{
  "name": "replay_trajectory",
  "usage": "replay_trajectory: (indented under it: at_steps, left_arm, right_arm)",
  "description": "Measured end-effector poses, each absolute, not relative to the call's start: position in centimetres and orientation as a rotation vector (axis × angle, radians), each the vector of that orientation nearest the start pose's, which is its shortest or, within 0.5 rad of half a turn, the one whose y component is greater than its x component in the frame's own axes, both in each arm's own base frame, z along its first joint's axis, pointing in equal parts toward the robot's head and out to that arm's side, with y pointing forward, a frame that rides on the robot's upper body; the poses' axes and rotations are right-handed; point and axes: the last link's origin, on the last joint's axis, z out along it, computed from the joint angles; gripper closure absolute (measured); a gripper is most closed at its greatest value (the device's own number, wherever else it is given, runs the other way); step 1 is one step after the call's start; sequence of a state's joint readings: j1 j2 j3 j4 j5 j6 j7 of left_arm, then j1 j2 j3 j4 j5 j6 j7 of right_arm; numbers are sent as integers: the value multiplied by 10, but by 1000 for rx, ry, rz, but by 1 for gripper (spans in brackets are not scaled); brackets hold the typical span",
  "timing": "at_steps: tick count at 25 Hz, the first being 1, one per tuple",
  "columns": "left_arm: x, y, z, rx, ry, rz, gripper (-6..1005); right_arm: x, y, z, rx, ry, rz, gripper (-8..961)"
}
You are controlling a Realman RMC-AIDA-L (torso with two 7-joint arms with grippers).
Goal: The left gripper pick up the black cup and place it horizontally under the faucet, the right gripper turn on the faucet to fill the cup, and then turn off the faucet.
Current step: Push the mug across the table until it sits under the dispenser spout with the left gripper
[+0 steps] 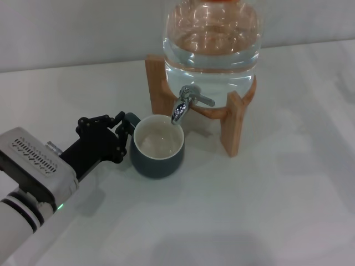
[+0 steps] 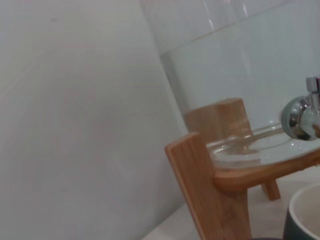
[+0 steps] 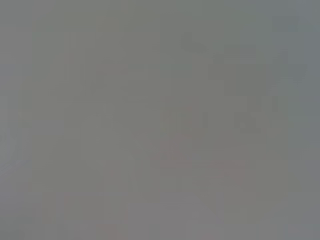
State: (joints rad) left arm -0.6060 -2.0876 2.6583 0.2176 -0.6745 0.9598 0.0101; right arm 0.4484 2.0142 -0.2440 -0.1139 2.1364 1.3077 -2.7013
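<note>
One pincer is at work, the left pincer [image 1: 123,133]. It sits low on the desk [image 1: 266,210], right at the handle side of the black cup [image 1: 157,146]. Its black fingers look closed around the small loop handle, so I judge it has hold of the cup, though the grip itself is partly hidden.

From the left pincer, the cup lies to the robot's right and just a bit back. It stands upright, mouth up, with its cream inside showing and no water that I can see. The faucet [image 1: 185,103] hangs over the far edge of the cup's mouth, with its spout pointing down into it. Its short lever sticks out to the robot's right. So the coming move turns on that lever, and it looks like a job for the right pincer, which does not show in any view.

The clear water jar [image 1: 211,39] rests on a wooden stand [image 1: 233,119] behind the cup.

The head view shows the whole cup, the faucet and the left arm. The left wrist view shows only the stand, the jar's bottom, part of the faucet and a sliver of cup rim. The right wrist view shows only grey blur.
</note>
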Motion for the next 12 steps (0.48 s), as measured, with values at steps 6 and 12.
replay_trajectory:
  at_steps: [6, 12]
  left_arm:
    - [-253, 346, -109, -2257, -73, -464, 916]
    - [-250, 348, -110, -2266, -62, -459, 918]
  right_arm:
    - [367, 333, 92, -1310, 508, 817, 99]
    - [366, 334, 93, -1311, 506, 818, 99]
